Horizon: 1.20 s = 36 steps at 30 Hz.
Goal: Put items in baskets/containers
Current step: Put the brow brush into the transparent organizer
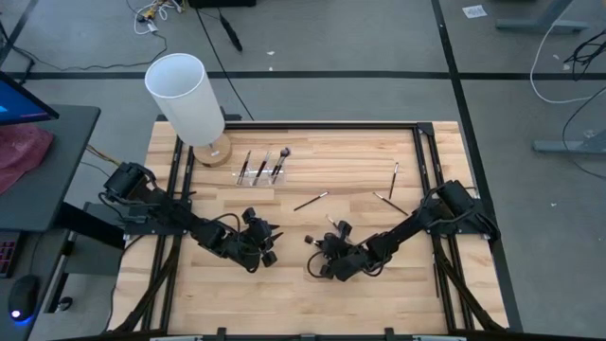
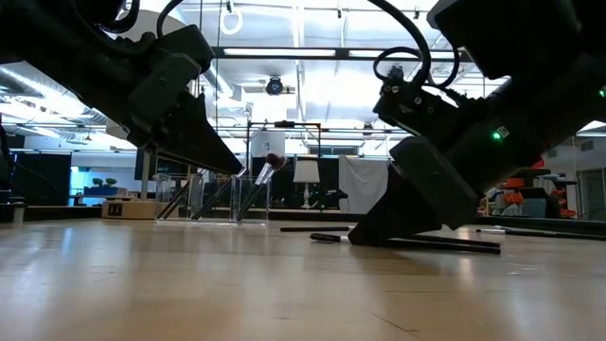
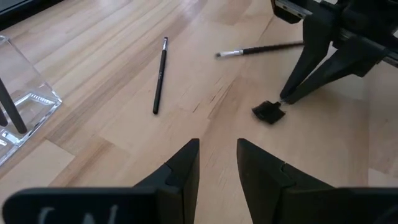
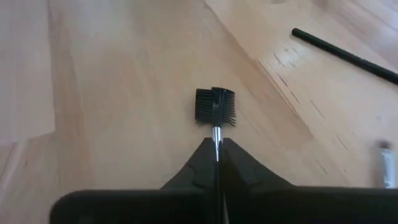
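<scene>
the right claw [image 4: 216,149] is closing its two fingers together on the thin metal stem of a small comb-headed brush [image 4: 216,106], low over the counter [image 1: 379,284] near its middle. the dark comb head is sticking out just beyond the fingertips and seems to be touching the wood or very near it. so i am judging the step in hand as the pick-up of this one item.

the left claw [image 3: 217,163] is waiting beside it, with its fingers apart and nothing between them.

the next move is probably asking for a lift and a carry across to the clear holder [image 1: 263,174], which is standing toward the far side, just beside the tall white cylinder [image 1: 186,98]. some brushes are already standing inside the holder.

other brushes are lying loose on the counter: one slim brush [image 1: 311,201] between the claws and the holder, and another brush [image 1: 395,178] further to the right side.

the left arm and the cylinder are standing near the way to the holder, so the carry is needing care. the holder is also narrow and hard to see.
</scene>
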Tool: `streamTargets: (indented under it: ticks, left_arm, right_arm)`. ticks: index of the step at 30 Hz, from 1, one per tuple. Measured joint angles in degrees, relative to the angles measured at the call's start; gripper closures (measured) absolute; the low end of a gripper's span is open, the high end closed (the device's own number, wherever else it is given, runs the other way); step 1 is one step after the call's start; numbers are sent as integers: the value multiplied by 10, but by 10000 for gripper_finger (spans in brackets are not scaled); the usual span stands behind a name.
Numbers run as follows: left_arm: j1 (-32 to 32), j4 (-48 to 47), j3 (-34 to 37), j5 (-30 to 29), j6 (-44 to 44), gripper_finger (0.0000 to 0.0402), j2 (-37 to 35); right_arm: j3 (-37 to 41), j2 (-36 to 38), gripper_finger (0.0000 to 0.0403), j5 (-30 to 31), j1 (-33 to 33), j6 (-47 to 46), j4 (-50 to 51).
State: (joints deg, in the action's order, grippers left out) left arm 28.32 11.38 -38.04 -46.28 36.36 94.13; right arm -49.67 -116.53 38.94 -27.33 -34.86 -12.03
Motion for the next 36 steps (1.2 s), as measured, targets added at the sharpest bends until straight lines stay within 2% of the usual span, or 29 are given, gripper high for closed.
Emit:
streamTargets:
  ticks: [5, 13, 16, 21, 26, 30, 34, 36]
  left_arm:
    - [0, 0, 0, 0, 0, 291, 0]
    - [2, 1, 0, 0, -2, 291, 0]
    - [8, 21, 0, 7, -30, 291, 0]
    - [23, 109, 0, 58, -136, 291, 0]
    - [42, 197, 0, 148, -243, 291, 0]
    - [58, 254, -1, 194, -300, 291, 0]
    - [77, 265, -21, 190, -382, 291, 0]
    - [86, 265, -35, 181, -407, 291, 0]
  right_arm:
    - [3, 3, 394, 9, -6, 43, -17]
    - [6, 43, 397, 0, -27, 44, -8]
    - [5, 67, 397, 11, -38, 54, -23]
    - [5, 88, 397, 33, -56, 88, -61]
    - [5, 93, 397, 26, -71, 176, -156]
    - [4, 94, 397, -50, -80, 238, -224]
    - [4, 94, 396, -156, -84, 278, -289]
    - [4, 94, 396, -190, -84, 294, -311]
